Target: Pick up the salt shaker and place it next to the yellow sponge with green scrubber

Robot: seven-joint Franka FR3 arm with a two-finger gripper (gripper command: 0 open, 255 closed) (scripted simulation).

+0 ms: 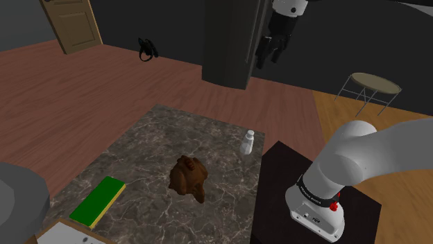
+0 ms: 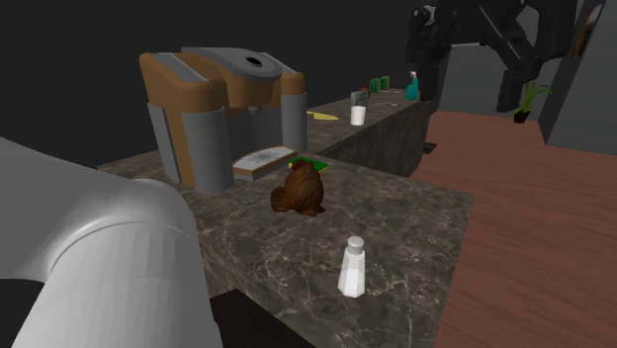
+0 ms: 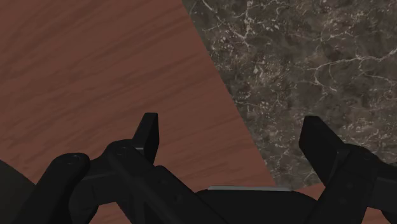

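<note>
Shoulder view: the white salt shaker (image 1: 248, 143) stands upright on the marbled table (image 1: 159, 132), up and toward the shoulder view's right of the brown hen-like figurine (image 1: 189, 177), apart from it and close to the table edge that faces the stand (image 1: 316, 201). In the second exterior view the shaker (image 2: 352, 267) is nearer the camera than the figurine (image 2: 301, 188), again with bare stone between them. The yellow sponge with its green top (image 1: 101, 200) lies flat on the figurine's other side, toward the shoulder view's lower left, well apart from the shaker (the figurine sits roughly between the two). Behind the figurine in the second exterior view rises a brown and grey machine (image 2: 222, 109).

The pincer (image 1: 267, 52) hangs high beyond the figurine, well clear of everything on the table. In the wrist view the pincer (image 3: 232, 127) is released: its black fingers (image 3: 147, 133) stand wide apart with nothing between them, over the table's edge and the reddish wooden floor (image 3: 95, 70).
</note>
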